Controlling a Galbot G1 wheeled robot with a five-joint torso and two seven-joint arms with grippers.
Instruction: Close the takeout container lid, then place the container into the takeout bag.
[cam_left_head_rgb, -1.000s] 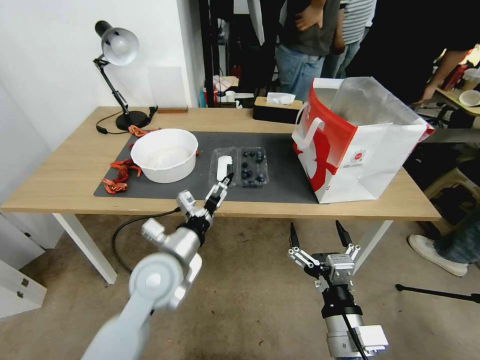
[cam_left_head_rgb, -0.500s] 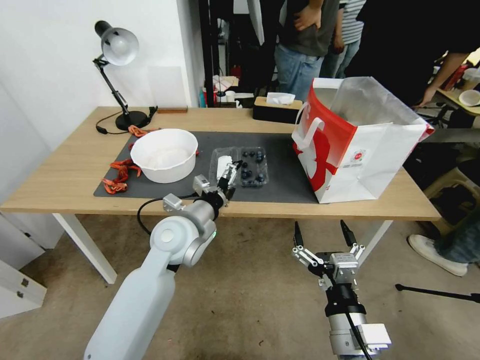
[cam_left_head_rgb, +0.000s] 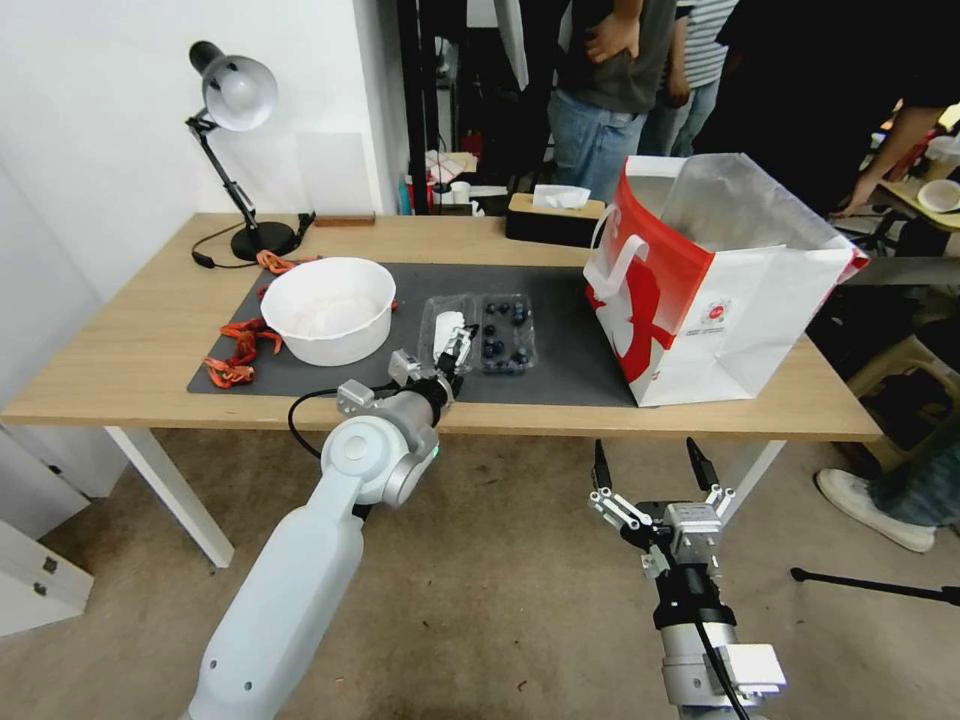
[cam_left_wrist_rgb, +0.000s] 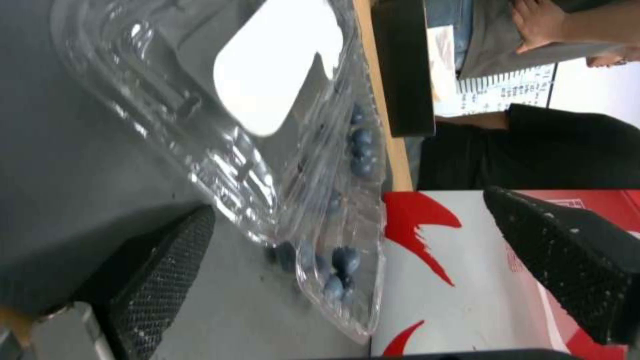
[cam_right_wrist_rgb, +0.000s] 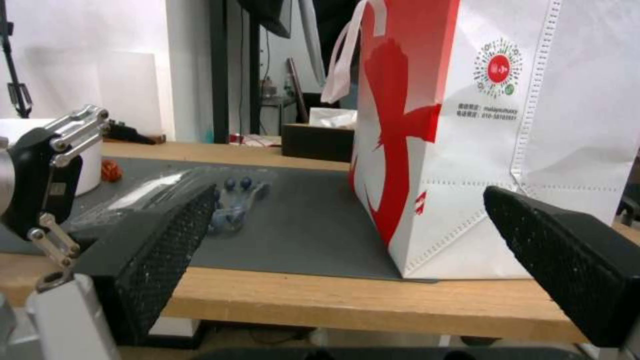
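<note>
Left tool (cam_left_head_rgb: 462, 345) (jaws spread) at lid (cam_left_head_rgb: 446, 331) near edge — takeout container (cam_left_head_rgb: 507, 333) open.

Takeout container (cam_left_head_rgb: 506, 334) on mat (cam_left_head_rgb: 560, 365), between bowl (cam_left_head_rgb: 329, 308) and takeout bag (cam_left_head_rgb: 712, 280).

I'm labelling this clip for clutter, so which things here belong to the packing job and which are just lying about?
Job: takeout container of blueberries; its open lid; takeout bag; left gripper at the lid, open; right gripper waiting in front of the table edge, open.

Lying about: white bowl; desk lamp; tissue box; orange bits.
</note>
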